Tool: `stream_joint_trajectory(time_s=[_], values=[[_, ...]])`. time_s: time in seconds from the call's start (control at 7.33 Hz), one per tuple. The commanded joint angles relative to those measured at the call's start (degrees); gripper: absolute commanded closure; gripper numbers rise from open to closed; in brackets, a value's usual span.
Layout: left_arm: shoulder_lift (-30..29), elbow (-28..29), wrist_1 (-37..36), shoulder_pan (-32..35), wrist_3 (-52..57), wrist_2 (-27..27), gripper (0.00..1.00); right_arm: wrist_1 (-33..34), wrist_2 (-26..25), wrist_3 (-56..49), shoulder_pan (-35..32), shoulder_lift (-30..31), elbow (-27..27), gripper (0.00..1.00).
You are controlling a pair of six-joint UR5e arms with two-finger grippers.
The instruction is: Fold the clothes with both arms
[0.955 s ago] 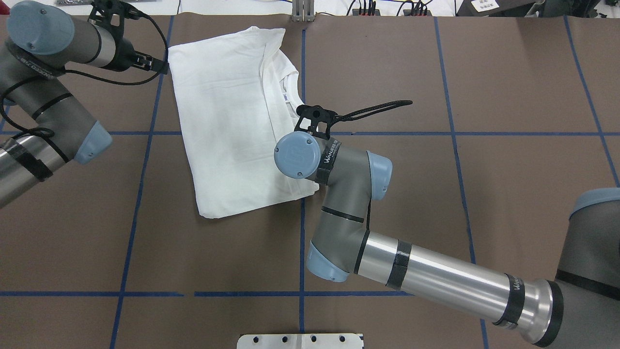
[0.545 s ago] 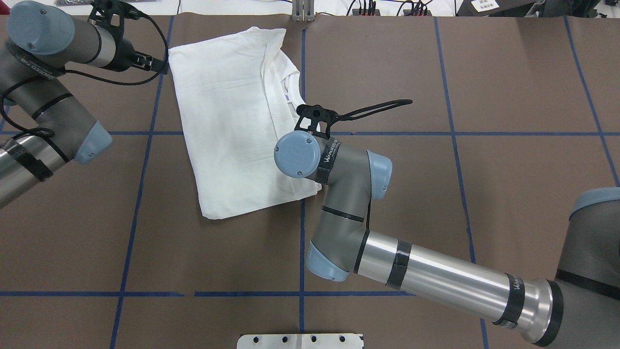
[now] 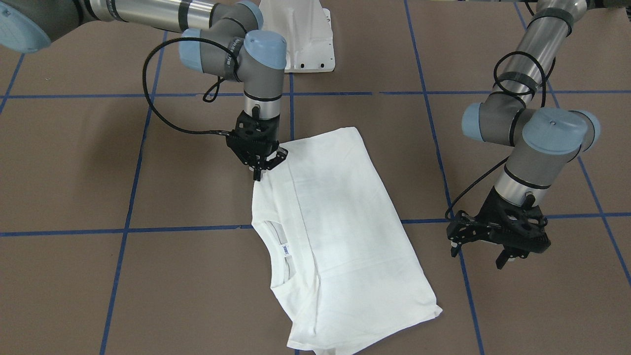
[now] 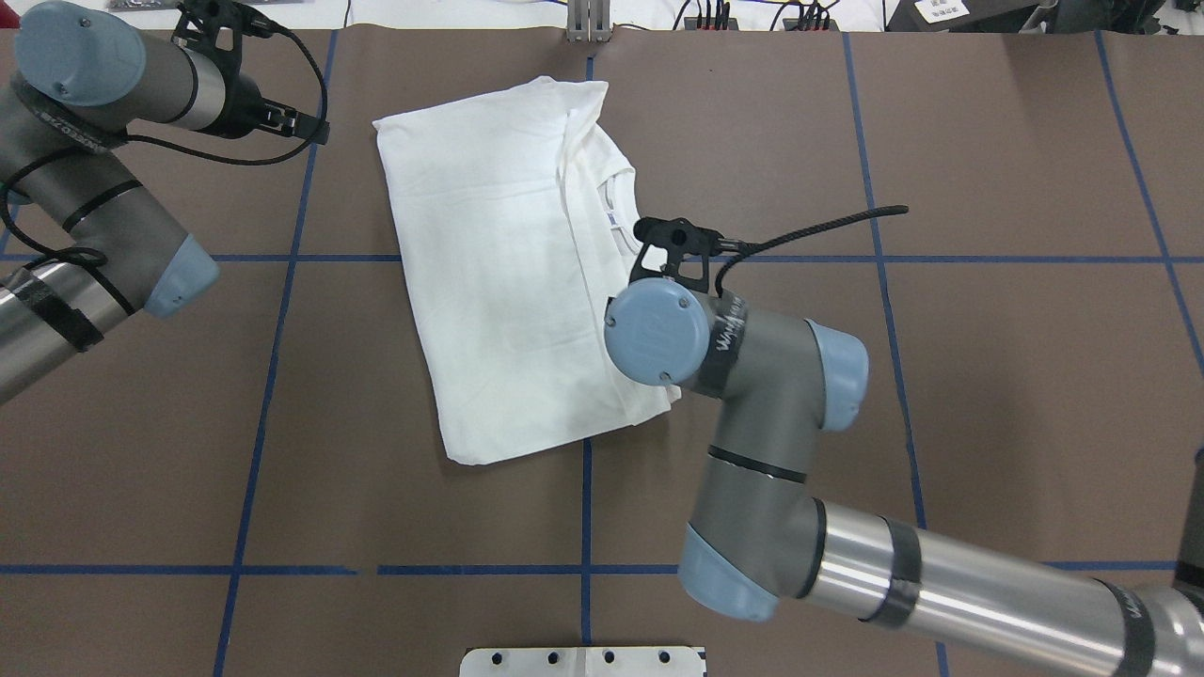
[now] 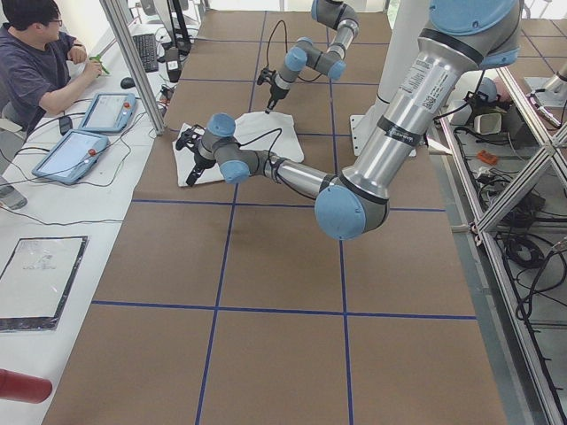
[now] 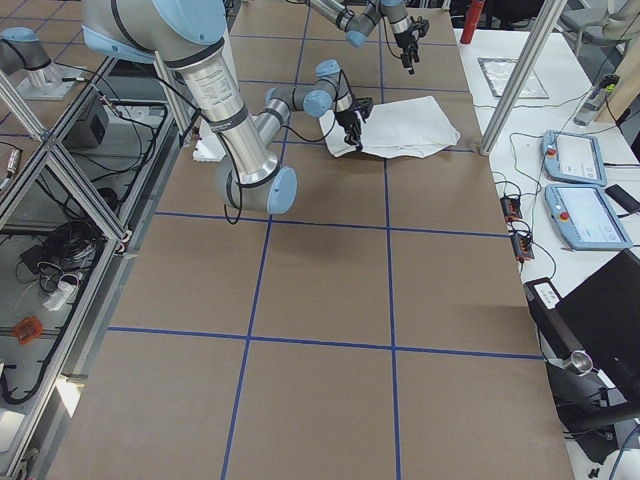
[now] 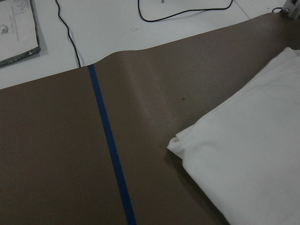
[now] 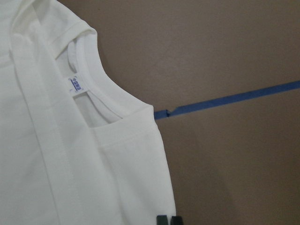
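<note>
The shirt (image 3: pixel 345 231) lies flat on the worktop (image 3: pixel 148 276) as a long narrow slab, already doubled lengthwise, with the collar (image 8: pixel 108 101) showing at the long edge on the right pincer's side. The right pincer (image 3: pixel 257 173) stands upright at that edge, between the collar and the shirt's end nearest the robot. Its tips are drawn together on the cloth's rim, and its wrist view shows them meeting right at the edge, so I judge it to be gripping the shirt. The rest of the cloth spreads away from it, with the collar just ahead of the tips. The left pincer (image 3: pixel 476 256) hangs over bare worktop with its tips apart and nothing between them. The shirt's other long edge is near it but not touching, and its wrist camera looks down on one corner (image 7: pixel 176 143) just ahead. The step in hand looks like the stage between folds: the lengthwise fold is made and the crosswise one is not. With only one pincer on the cloth, this reads as squaring or shifting the slab rather than folding it. The next move, as I judge it, calls for the right pincer to finish shifting the shirt and let go while the left stays still. Both can then lift one short end evenly and carry it over to the other without the layers sliding apart.
</note>
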State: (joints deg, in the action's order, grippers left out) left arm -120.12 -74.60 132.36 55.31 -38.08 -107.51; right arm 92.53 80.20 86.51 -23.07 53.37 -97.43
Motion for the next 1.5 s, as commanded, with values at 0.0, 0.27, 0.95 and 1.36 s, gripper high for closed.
stream_joint_trajectory(time_s=[0.0,0.27,0.95,1.36], values=[[0.06,-0.02,0.0,0.06,0.02,-0.07,0.0,1.07,-3.91,3.11,5.47,8.31,-10.04,1.0],[-0.03,-0.02,0.0,-0.03,0.02,-0.15,0.0,2.98,-7.32,8.13,9.51,7.72,-10.23,1.0],[-0.03,-0.1,0.0,-0.29,0.02,-0.24,0.0,4.15,-5.94,0.07,2.97,3.95,-8.93,0.0],[-0.03,-0.1,0.0,-0.29,-0.07,-0.16,0.0,3.27,-2.7,0.06,-4.68,-9.83,10.88,0.0]])
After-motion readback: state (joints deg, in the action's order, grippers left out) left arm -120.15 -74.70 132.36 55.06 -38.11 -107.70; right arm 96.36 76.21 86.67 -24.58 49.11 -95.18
